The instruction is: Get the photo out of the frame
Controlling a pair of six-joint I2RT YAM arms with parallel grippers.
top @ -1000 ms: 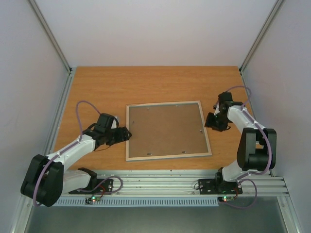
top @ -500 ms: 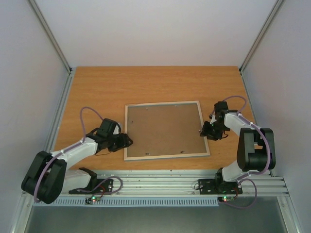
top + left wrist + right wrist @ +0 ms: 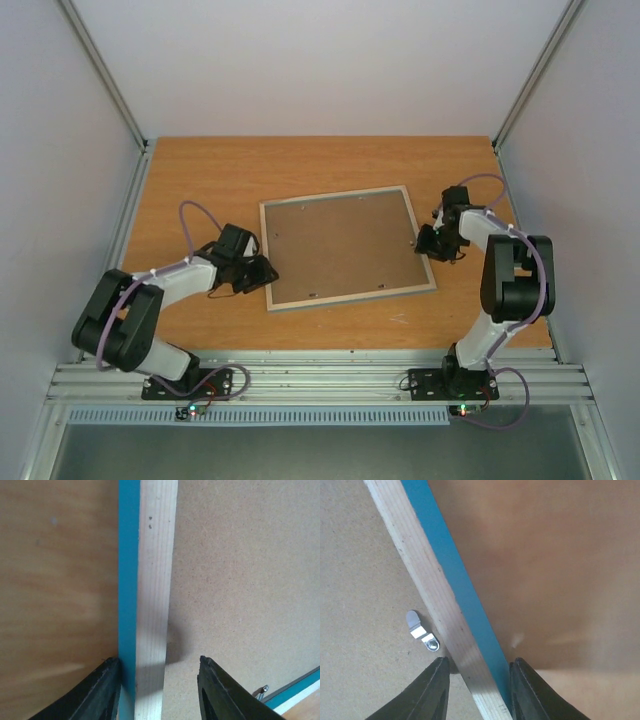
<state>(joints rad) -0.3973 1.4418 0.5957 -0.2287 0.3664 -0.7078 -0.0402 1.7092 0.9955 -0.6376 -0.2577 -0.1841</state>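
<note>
Slightly askew, frame (image 3: 345, 248) face-down — right edge farther

A: What does the brown backing board (image 3: 340, 250) lie on?
B: An orange wooden table (image 3: 200, 170), flat, near its middle. A small metal turn clip (image 3: 422, 632) sits by the board's edge.
A: Surroundings?
B: White walls (image 3: 320, 60); an aluminium rail (image 3: 330, 372) along the near edge.

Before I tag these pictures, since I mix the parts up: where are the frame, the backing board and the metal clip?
frame (image 3: 155, 580): left wrist view, on its pale wood rail.
backing board (image 3: 240, 580): left wrist view, on its bare brown face.
metal clip (image 3: 422, 631): right wrist view, on its silver body.
</note>
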